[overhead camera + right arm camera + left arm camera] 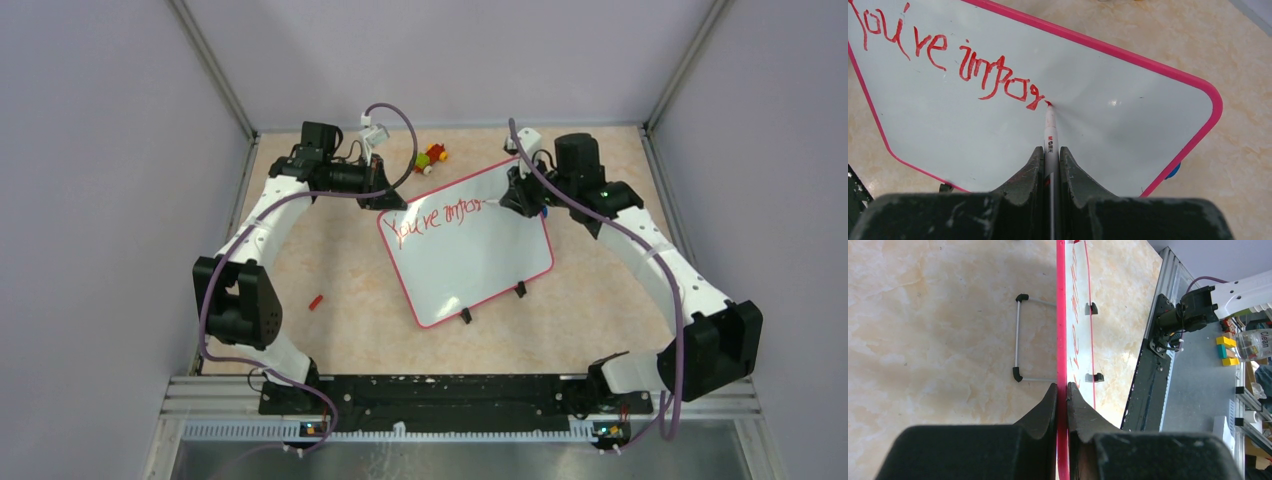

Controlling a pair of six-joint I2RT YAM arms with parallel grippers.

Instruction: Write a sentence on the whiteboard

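Note:
The whiteboard (470, 260) with a pink-red rim lies tilted mid-table, two black clips on its near edge. Red slanted lettering (435, 220) along its far edge reads "You're impor"; it shows large in the right wrist view (948, 55). My left gripper (1062, 387) is shut on the board's pink rim (1062, 315) at its far left corner (385, 205). My right gripper (1050, 152) is shut on a white marker (1050, 132); its red tip touches the board (1128, 125) at the end of the last letter. In the top view the right gripper (520, 195) is at the board's far right corner.
A small red marker cap (316, 300) lies on the table left of the board. A little colourful toy (432, 156) sits at the back. A wire stand (1019, 337) sticks out under the board. Grey walls close in both sides; a metal rail (450, 395) runs along the near edge.

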